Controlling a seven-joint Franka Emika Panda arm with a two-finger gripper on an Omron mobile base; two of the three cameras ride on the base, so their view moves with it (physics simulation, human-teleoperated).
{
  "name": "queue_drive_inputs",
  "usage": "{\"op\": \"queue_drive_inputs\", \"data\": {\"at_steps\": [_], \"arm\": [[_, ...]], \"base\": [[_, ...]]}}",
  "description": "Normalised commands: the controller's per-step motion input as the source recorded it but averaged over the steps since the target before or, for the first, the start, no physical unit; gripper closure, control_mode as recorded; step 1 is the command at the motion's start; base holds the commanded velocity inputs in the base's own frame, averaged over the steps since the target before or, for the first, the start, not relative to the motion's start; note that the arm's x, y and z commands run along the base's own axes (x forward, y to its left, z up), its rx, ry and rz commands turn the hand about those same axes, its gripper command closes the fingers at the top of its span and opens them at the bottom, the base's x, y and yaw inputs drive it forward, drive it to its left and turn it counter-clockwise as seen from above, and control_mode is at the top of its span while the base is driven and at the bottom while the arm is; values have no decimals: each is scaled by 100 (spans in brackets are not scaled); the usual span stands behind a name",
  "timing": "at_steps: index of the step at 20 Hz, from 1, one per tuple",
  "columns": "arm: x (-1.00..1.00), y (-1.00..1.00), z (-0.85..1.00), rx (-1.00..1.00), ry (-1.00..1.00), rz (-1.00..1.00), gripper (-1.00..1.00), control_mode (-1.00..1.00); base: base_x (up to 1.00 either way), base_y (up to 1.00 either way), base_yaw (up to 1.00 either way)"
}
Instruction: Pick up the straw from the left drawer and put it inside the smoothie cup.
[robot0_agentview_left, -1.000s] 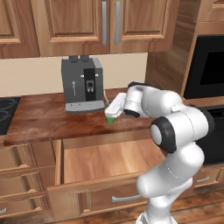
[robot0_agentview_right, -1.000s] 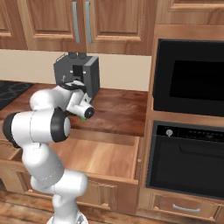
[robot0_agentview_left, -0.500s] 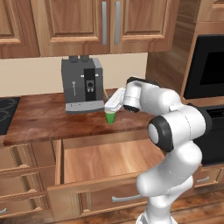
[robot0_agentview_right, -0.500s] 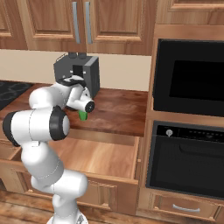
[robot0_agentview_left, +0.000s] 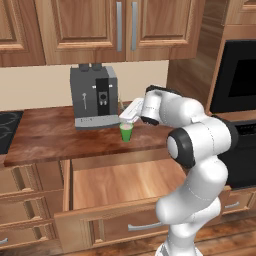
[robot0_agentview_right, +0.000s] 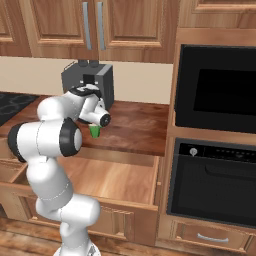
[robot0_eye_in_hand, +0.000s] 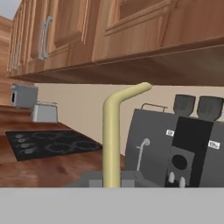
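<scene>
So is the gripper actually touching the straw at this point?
Touching. In the hand view the straw rises straight out from between the gripper's fingertips, with no gap at its base.

arm bent forward over the counter; gripper (robot0_agentview_left: 125, 116) held level, fingers clamped on straw (robot0_eye_in_hand: 113, 135)

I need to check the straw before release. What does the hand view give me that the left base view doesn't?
Hand view alone: the straw close up, upright between the fingertips with its bent end on top, plus a black stovetop and a toaster beyond. Left base view alone: the smoothie cup directly under the gripper, and the left drawer standing open. Both share the grey coffee machine and the wooden counter.
</scene>
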Motion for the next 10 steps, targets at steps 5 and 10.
{"op": "queue_drive_inputs", "data": {"at_steps": [5, 10], "arm": [[11, -13, -23, 16, -6, 0, 100, -100], [14, -5, -13, 14, -5, 0, 100, -100]], "base": [[0, 0, 0], [0, 0, 0]]}}
